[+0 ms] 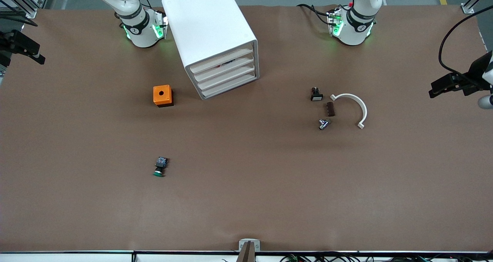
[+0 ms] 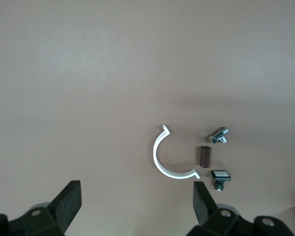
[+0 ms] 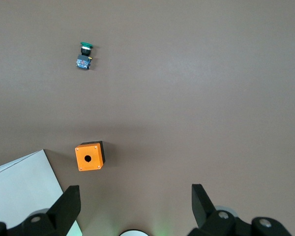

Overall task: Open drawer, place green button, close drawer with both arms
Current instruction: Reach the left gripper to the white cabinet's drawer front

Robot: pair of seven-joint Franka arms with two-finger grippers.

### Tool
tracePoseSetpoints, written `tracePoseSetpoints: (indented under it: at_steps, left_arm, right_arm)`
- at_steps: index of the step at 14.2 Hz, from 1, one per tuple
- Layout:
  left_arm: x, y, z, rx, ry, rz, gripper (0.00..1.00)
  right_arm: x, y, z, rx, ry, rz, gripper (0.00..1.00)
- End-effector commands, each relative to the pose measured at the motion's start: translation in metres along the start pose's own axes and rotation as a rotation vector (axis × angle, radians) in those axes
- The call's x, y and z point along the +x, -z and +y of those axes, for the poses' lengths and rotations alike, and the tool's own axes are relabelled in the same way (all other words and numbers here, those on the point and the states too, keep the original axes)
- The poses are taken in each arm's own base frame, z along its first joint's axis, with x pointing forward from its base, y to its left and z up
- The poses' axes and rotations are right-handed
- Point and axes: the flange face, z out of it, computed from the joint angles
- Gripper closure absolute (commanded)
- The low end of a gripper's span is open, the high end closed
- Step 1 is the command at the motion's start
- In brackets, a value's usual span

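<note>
Front view, all drawers shut. The white drawer cabinet stands between the two arm bases, its four drawer fronts angled toward the camera and flush with the case.

The button, green cap and black-and-blue body, lies on its side on the brown table, toward the right arm's end. Taking the orange box as your dial centre, the button sits at about 6 o'clock, well apart from it and nearer to the camera. The cabinet lies at about 2 o'clock from the box, just beside it.

Toward the left arm's end you see a small cluster: a white C-shaped clip, a brown block, a black button with a white face and a small metal fitting. From the brown block, the white-faced button is at about 11 o'clock, the fitting at 7 o'clock and the clip at 3 o'clock.

Your left gripper hangs high over this cluster, fingers spread wide, holding nothing. Your right gripper hangs high over the orange box, likewise wide open and empty.
</note>
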Motion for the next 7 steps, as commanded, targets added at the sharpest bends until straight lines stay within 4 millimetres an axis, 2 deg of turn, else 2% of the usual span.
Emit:
tracePoseSetpoints:
  at_steps: [1,4,5,7]
  left_arm:
    - [0.023,-0.046,-0.006,0.000,0.018,-0.094,0.00]
    - [0.044,-0.100,0.007,0.004,0.003,-0.183,0.00]
    - [0.052,-0.124,0.013,0.005,-0.004,-0.221,0.00]
    - [0.061,-0.159,0.031,0.010,-0.029,-0.275,0.00]
  right_arm:
    - [-0.006,0.004,0.004,-0.013,0.007,0.011,0.00]
    - [-0.006,0.004,0.004,-0.013,0.007,0.011,0.00]
    - [-0.006,0.004,0.004,-0.013,0.007,0.011,0.00]
    - [-0.006,0.004,0.003,-0.013,0.008,0.011,0.00]
